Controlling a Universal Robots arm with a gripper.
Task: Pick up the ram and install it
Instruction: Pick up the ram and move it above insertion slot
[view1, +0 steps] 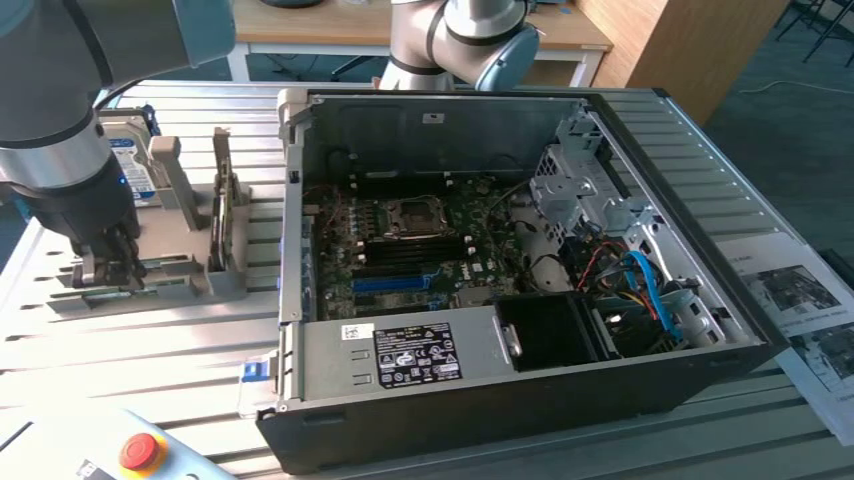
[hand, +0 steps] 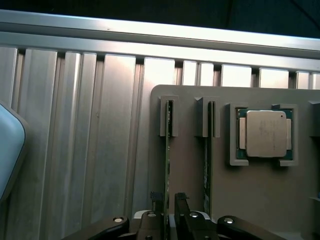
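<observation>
Straddling the ram (hand: 167, 155) with jaws open, nothing gripped.
Standing on edge in a slot of the gray holder (hand: 187, 165) on the surface (hand: 100, 130), long axis running straight out between the jaws; twin stick (hand: 207, 160) just beside.

The case (view1: 534, 400) stood on the table (view1: 134, 350), open side up. The holder (view1: 187, 275) stood on the table, at the exterior view's left of the case. The motherboard (view1: 400, 250) lay on the case floor. The power supply (view1: 400, 355) sat nearer the camera than the board, and the drive cage (view1: 587, 185) sat at the exterior view's right of it. Papers (view1: 801, 300) lay on the table at the exterior view's right of the case. In the holder, the ram (hand: 167, 160) and a second ram (hand: 207, 160) stood on edge in neighbouring slots. The processor (hand: 265, 134) lay in a pocket beside the second ram. The gripper (hand: 167, 202) hung over the holder, with its fingers (hand: 181, 202) apart, one on each side of the ram.
</observation>
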